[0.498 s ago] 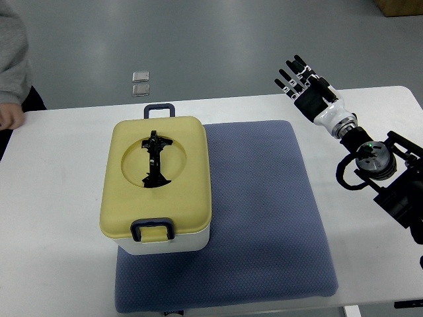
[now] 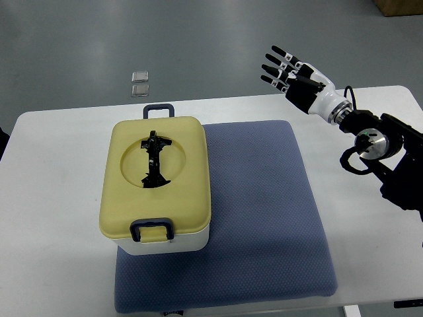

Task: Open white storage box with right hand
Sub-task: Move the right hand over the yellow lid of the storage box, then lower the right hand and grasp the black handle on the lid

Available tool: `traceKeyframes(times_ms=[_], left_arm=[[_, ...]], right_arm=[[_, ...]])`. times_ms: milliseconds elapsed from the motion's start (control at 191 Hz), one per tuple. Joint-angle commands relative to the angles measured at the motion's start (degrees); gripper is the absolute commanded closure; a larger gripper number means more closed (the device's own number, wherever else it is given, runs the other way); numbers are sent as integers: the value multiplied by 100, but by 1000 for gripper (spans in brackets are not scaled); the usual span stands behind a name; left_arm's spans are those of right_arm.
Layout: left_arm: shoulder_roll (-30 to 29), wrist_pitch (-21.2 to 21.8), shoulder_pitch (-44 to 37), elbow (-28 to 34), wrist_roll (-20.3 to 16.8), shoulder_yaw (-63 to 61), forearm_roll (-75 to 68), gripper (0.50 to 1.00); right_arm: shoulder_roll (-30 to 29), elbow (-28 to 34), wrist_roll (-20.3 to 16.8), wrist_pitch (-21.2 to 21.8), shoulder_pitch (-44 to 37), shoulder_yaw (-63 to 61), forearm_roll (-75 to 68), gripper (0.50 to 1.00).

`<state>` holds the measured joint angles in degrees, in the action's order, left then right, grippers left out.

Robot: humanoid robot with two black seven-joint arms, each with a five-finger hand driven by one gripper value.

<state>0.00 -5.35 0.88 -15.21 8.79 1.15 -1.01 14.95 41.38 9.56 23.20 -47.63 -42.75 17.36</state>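
Your right hand [image 2: 291, 74] hung above the far right corner of the table [image 2: 59, 218] with its fingers [image 2: 274, 66] spread wide and straight, holding nothing, which suited a hand with no contact made yet. The storage box [image 2: 156, 188] sat well apart from it on the left side of the blue mat [image 2: 264, 218], its white body capped by a yellow lid [image 2: 158, 178] that was fully closed. The mat probably served to keep the box from sliding while you worked the lid. The box lay lengthwise, one dark blue latch [image 2: 153, 229] facing the near edge and another [image 2: 159, 109] at the far end, both seemingly up; the black handle [image 2: 154, 160] lay folded flat in its round recess. You would likely have needed to release a latch first. No brand, label or writing could be read on anything. Two small clear squares [image 2: 140, 83] lay on the floor beyond the table. Your left hand was not visible.
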Motion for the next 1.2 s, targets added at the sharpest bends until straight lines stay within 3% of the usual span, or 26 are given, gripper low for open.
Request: traceKeyframes(times_ms=[0, 142, 399, 582, 1196], left_arm=[[0, -1, 0, -25, 0, 8, -5, 500], [0, -1, 0, -8, 0, 8, -5, 500], [0, -1, 0, -8, 0, 8, -5, 500], [0, -1, -9, 1, 0, 8, -5, 500], [0, -1, -9, 19, 0, -1, -5, 500]], right_arm=[[280, 133, 2, 254, -527, 232, 2243, 544], [588, 730, 11, 1177, -1336, 425, 4564, 544], [764, 2084, 20, 1180, -2505, 1014, 6208, 544], [465, 2164, 29, 1180, -2839, 1524, 6596, 542], [-176, 2524, 116, 1180, -2435, 1568, 6824, 544]])
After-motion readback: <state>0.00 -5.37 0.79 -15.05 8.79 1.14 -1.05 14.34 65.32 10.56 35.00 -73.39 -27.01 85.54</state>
